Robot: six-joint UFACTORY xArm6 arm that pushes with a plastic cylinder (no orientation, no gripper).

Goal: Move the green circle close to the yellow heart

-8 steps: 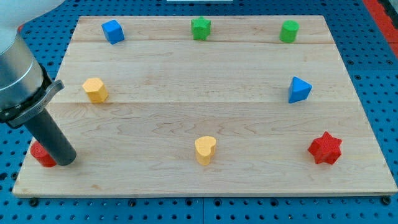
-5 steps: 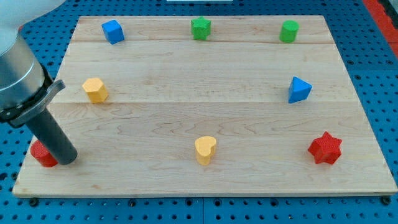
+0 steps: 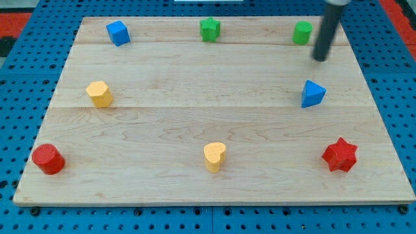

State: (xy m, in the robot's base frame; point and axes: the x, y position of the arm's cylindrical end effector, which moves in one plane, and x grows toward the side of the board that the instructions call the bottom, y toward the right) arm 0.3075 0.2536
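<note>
The green circle [image 3: 301, 32] stands near the view's top right of the wooden board [image 3: 214, 110]. The yellow heart [image 3: 214, 156] sits near the view's bottom centre. My tip [image 3: 320, 59] is just right of and below the green circle, a short gap apart, and above the blue triangle [image 3: 312, 93]. The rod comes down from the view's top edge.
A green star [image 3: 209, 28] is at the top centre and a blue cube [image 3: 117, 32] at the top left. A yellow hexagon-like block [image 3: 99, 94] is at the left. A red cylinder [image 3: 48, 159] is at the bottom left and a red star [image 3: 340, 155] at the bottom right.
The rod has left the bottom left by the red cylinder and now stands at the top right beside the green circle. No block has moved.
</note>
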